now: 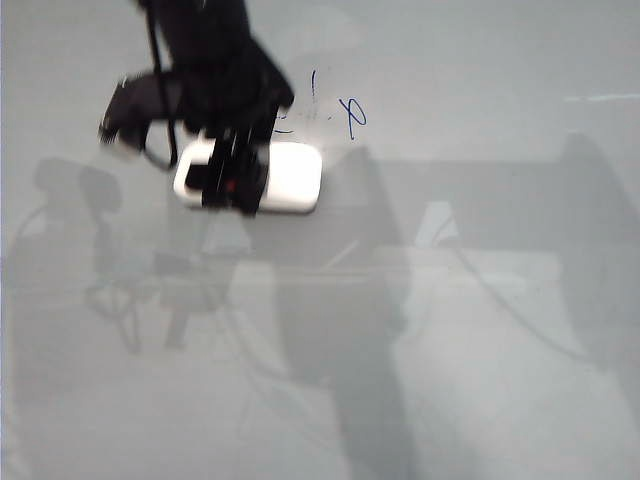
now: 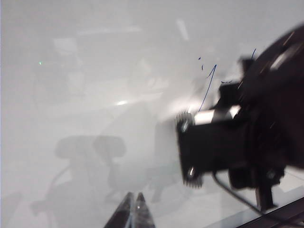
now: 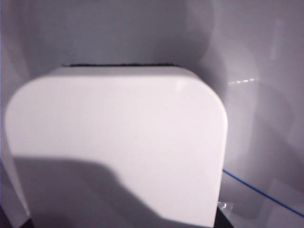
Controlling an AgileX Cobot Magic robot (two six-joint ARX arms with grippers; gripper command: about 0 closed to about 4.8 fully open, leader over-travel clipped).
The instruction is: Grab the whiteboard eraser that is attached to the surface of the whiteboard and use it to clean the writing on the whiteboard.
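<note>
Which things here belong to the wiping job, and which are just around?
Job:
- whiteboard eraser, gripped by the right gripper
- whiteboard
- blue writing

Not in use:
- left gripper, shut, hovering apart from the eraser

White eraser with a thin dark strip along one edge, sitting on the glossy pale grey whiteboard; blue pen marks beside it, black right gripper over it.

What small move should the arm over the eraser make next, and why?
Probably slide the whiteboard eraser, which the right pincer straddles, toward the blue writing just beyond it on the whiteboard, since marks remain.
</note>
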